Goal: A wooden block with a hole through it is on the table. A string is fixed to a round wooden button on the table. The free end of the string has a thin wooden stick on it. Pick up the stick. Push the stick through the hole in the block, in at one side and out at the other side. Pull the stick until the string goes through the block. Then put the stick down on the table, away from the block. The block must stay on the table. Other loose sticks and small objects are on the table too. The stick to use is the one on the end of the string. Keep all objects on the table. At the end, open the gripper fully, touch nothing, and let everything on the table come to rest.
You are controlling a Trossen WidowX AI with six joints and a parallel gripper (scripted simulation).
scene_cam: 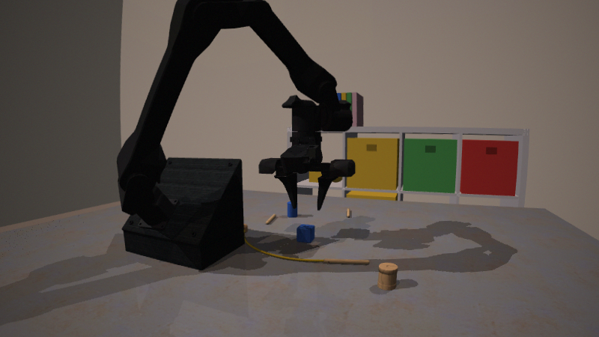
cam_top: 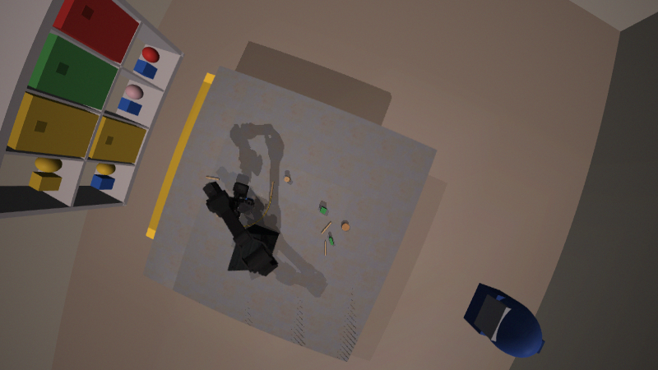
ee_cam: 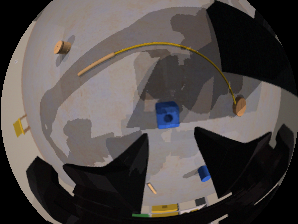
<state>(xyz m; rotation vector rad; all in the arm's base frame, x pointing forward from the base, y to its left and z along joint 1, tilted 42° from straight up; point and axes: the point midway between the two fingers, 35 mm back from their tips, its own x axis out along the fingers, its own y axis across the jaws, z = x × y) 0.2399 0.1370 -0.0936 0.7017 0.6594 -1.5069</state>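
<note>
Below the black parallel-jaw gripper [scene_cam: 305, 201], a small blue cube-shaped block with a dark hole in its face [scene_cam: 305, 233] sits on the grey mottled table top [scene_cam: 460, 284]; the wrist view places this block [ee_cam: 166, 113] just ahead of the gap between the two fingertips. The gripper hangs above the table with its fingers pointing down, parted to about half of their travel and gripping nothing. Neither finger [scene_cam: 291, 189] touches any object.

Forward of the gripper and nearer the exterior camera, the thin wooden stick on the free end of the yellow string [scene_cam: 348, 261] lies flat on the table, well apart from the fingers. The yellow string [scene_cam: 276, 254] runs from it in a slack curve toward the black arm base [scene_cam: 188, 209], ending beside the base at a round wooden button [ee_cam: 240, 104], which the wrist view shows to the gripper's right.

Behind the gripper stands a small blue cylinder [scene_cam: 291, 209], with one loose wooden stick [scene_cam: 270, 219] on one side of it and another short one [scene_cam: 347, 213] on the other. A squat wooden cylinder [scene_cam: 387, 275] stands upright beyond the stringed stick, well clear of the gripper. Further away, in the top view, two small green objects [cam_top: 323, 210] and two more loose sticks [cam_top: 326, 227] lie near a second round wooden disc [cam_top: 345, 226].
</note>
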